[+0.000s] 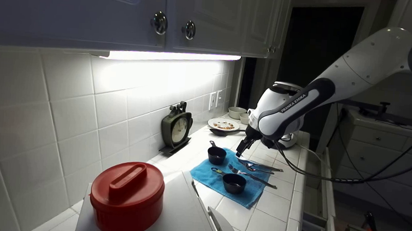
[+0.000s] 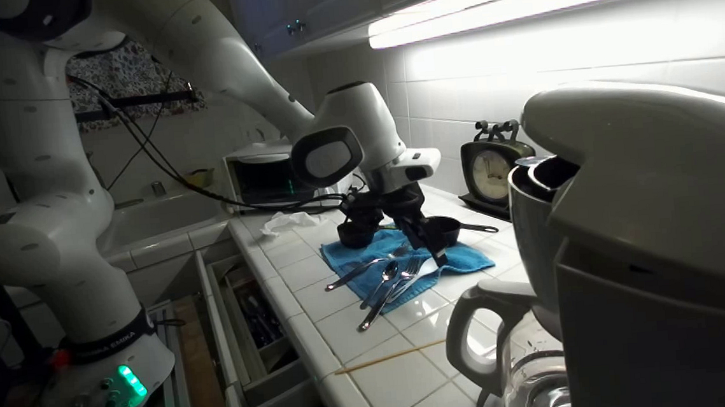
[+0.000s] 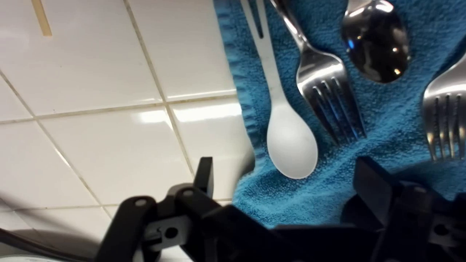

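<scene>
Lying unheld, the white spoon (image 3: 292, 143) on the blue towel (image 3: 284, 205) looks already set down; the gripper (image 3: 285, 178) stands spread and empty near its bowl, a fork (image 3: 322, 74) and metal spoon (image 3: 377, 45) lie alongside, and whether more remains is unclear.

White spoon (image 3: 292, 143): looks plastic, smooth, soft sheen. Forks (image 3: 321, 67), metal spoon (image 3: 376, 43): polished, glossy. Blue towel (image 3: 291, 203): matt, rough terry cloth. Table (image 3: 113, 156): glossy glazed tile. Stick (image 3: 42, 18): looks wooden, matt.
</scene>
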You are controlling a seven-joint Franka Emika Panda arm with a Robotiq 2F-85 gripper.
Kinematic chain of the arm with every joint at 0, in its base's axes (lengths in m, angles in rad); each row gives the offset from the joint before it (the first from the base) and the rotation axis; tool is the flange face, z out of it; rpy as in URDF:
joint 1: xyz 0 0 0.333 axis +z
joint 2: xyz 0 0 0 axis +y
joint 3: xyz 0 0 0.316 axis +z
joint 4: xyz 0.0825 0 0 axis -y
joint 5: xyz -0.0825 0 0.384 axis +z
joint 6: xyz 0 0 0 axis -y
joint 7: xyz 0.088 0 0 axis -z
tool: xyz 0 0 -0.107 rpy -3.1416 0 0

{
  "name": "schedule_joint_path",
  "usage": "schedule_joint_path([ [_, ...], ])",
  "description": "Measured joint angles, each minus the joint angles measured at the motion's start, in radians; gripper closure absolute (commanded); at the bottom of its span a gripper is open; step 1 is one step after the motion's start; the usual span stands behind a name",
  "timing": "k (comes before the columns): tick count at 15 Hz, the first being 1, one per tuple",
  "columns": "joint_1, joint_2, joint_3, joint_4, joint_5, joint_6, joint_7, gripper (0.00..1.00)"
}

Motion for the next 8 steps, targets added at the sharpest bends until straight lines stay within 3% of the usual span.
schedule_joint_path([
  [3,-0.009,0.008,0.004,-0.007,0.013,0.017,-0.004,0.18],
  [8,-0.020,0.031,0.010,-0.010,0.019,0.047,-0.004,0.19],
])
